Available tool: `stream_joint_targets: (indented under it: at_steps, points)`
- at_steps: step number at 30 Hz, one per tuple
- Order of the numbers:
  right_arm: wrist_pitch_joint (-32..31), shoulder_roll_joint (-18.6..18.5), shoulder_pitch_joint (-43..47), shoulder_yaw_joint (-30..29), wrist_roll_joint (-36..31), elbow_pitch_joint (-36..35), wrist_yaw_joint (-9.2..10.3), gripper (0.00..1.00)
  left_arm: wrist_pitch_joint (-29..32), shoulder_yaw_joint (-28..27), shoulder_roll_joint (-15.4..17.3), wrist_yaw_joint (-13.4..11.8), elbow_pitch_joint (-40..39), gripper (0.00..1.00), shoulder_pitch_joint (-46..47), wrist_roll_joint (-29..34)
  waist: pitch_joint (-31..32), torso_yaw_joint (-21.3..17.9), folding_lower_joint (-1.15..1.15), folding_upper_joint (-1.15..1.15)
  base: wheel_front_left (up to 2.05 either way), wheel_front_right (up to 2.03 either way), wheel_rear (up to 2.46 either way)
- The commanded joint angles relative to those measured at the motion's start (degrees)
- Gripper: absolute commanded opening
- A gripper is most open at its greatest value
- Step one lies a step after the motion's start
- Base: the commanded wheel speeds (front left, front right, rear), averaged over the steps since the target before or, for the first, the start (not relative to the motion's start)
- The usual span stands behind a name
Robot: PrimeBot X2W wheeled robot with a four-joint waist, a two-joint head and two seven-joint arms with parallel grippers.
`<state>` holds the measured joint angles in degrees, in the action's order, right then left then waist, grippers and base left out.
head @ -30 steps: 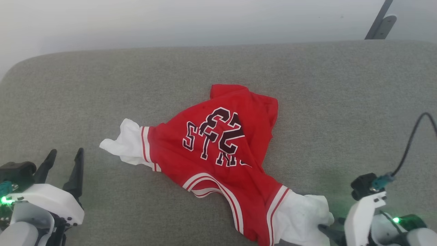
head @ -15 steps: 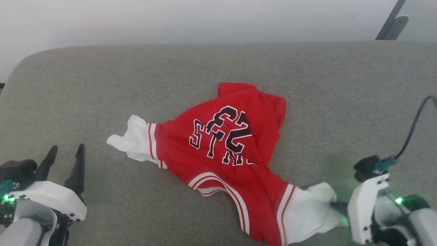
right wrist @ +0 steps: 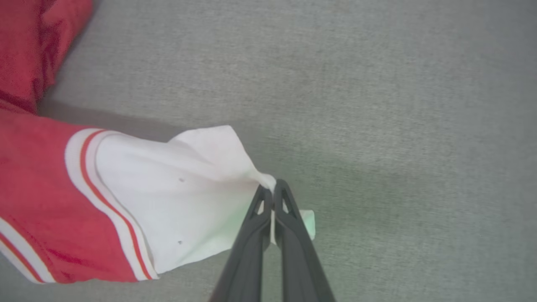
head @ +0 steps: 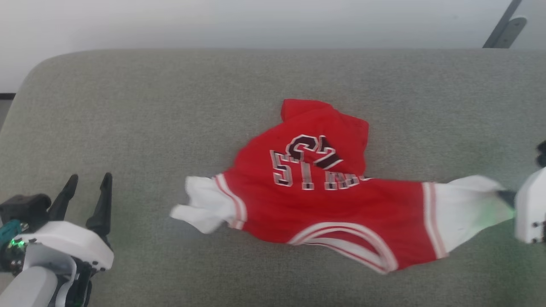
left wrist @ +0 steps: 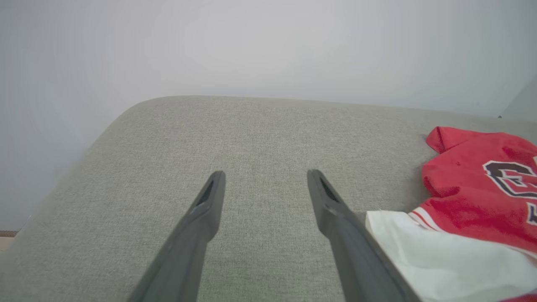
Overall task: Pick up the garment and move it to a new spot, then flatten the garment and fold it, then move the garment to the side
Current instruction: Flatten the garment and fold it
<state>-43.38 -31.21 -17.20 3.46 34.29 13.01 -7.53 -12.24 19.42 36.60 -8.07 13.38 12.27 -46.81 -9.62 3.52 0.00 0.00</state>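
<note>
Grey cushion (head: 128,106), one garment (head: 332,204), two tools (head: 90,178) (right wrist: 273,191)

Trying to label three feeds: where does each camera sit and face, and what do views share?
Head view: on the head, facing forward and down at the garment on the grey cushion; left gripper lower left, right gripper at right edge.
Left wrist view: on that wrist, along its spread fingers across the cushion toward a wall.
Right wrist view: on that wrist, down its shut fingers, pinching a white sleeve.
Shared: garment and cushion, all three.
</note>
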Motion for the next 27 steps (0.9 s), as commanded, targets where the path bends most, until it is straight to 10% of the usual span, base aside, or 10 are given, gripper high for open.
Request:
stream_joint_targets:
  at_steps: [1, 11, 13, 14, 27]
  points:
    - [-0.1, -0.5, -1.0, -0.9, -0.6, 1.3, 0.08, 0.0, -0.3, 0.1, -0.2, 0.3, 0.1, 1.0, 1.3, 0.2, -0.3, 0.4, 0.0, 0.0, 0.0, 0.0, 0.0]
    - [3.9, -0.2, -8.9, -4.7, -3.9, 17.4, 0.08, 0.05, 0.2, 1.9, -1.7, 1.5, 1.5, 1.0, 5.0, 1.2, -2.8, 3.4, 0.0, 0.0, 0.0, 0.0, 0.0]
    - [5.0, 0.4, -10.1, -4.3, -4.0, 20.0, 0.08, 0.57, 0.4, 2.4, -1.9, 1.8, 2.0, 1.0, 5.8, 1.3, -2.9, 3.6, 0.0, 0.0, 0.0, 0.0, 0.0]
    - [5.4, 0.6, -10.7, -4.2, -4.0, 20.9, 0.08, 0.98, 0.6, 2.6, -2.0, 1.9, 2.1, 1.0, 6.2, 1.4, -3.0, 3.6, 0.0, 0.0, 0.0, 0.0, 0.0]
    - [10.4, 0.7, -12.3, 1.4, -1.8, 18.3, 0.06, 1.0, 4.5, 3.1, 1.6, 3.2, 0.3, 1.0, 4.9, 0.1, 0.7, -1.3, 0.0, 0.0, 0.0, 0.0, 0.0]
